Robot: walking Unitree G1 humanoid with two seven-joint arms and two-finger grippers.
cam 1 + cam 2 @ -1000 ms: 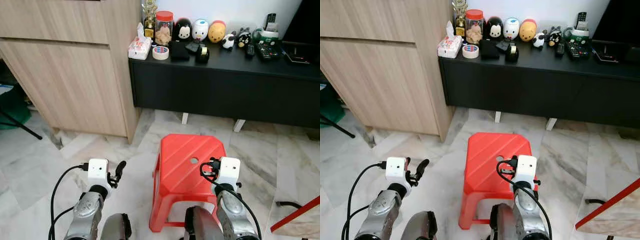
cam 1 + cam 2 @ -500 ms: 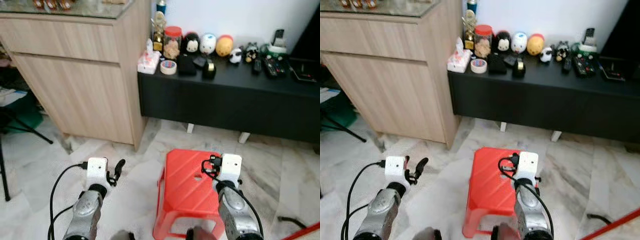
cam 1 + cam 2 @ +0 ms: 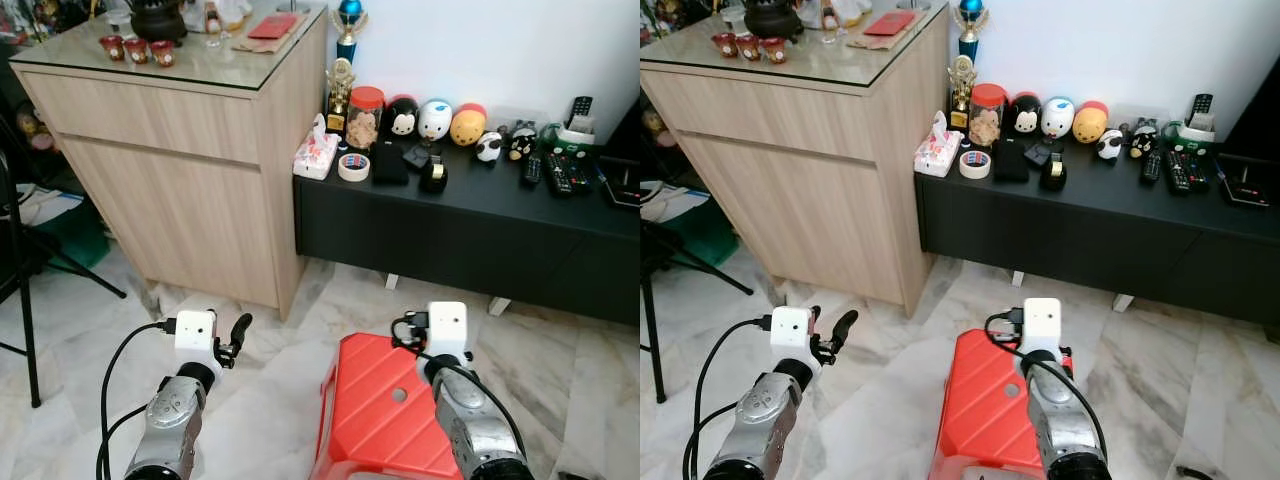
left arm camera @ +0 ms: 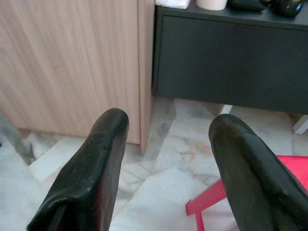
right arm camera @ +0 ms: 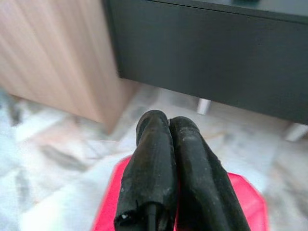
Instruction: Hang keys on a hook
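Wood-grain cabinet (image 3: 190, 190) with a glass top stands at left, small cups and a dark teapot (image 3: 155, 18) on it. Left gripper (image 4: 166, 159) held low over the marble floor (image 3: 260, 400), fingers spread wide with nothing between them; its wrist view looks at the cabinet corner and the black low console (image 3: 470, 225). Console top, left to right: tissue pack (image 3: 315, 157), tape roll (image 3: 352, 167), snack jar (image 3: 365, 117), three round character figures (image 3: 435, 120), remote controls (image 3: 560, 165). Red plastic stool (image 3: 385, 420) sits on the floor below, under the right arm. Right gripper (image 5: 166, 159) hangs above the stool, fingers pressed together; whether anything thin is pinched between them cannot be told. Keys: not identifiable in any view. Hook: none made out either. Judgement: step in hand is search and approach, with the task itself not yet begun. Next move calls for locating the keys, perhaps among the console clutter or on the cabinet top, then walking closer before either arm reaches.
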